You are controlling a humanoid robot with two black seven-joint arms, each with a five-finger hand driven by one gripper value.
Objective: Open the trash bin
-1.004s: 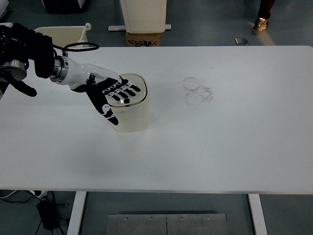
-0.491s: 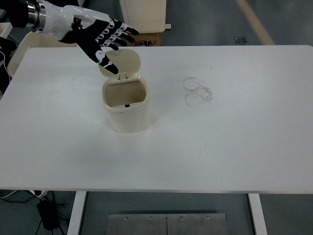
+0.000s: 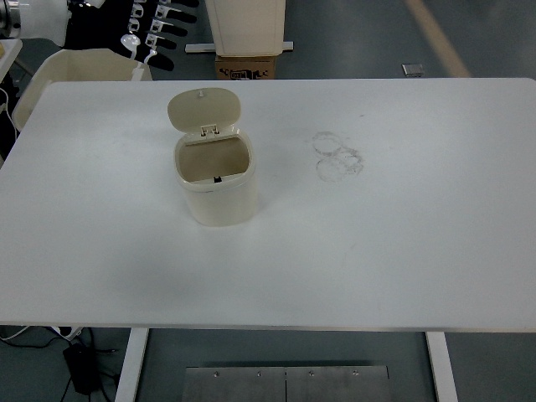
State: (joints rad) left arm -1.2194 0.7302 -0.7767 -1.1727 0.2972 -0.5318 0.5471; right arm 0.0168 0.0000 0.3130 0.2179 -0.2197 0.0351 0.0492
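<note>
A small cream trash bin (image 3: 218, 188) stands on the white table (image 3: 377, 243), left of centre. Its round lid (image 3: 203, 109) is flipped up and back on the hinge, and the inside of the bin shows. My left hand (image 3: 142, 29) is at the top left corner of the picture, above and behind the table's far edge, well apart from the bin. Its black and white fingers (image 3: 155, 38) are spread and hold nothing. The right arm is out of view.
Faint ring marks (image 3: 337, 155) lie on the table right of the bin. Beyond the far edge stand a cardboard box (image 3: 245, 67), a cream cabinet (image 3: 245, 25) and a cream container (image 3: 63, 71) at the left.
The left hand pressed on the bin's closed lid, the lid sprang up, and the hand has risen back and up to the top left corner.
</note>
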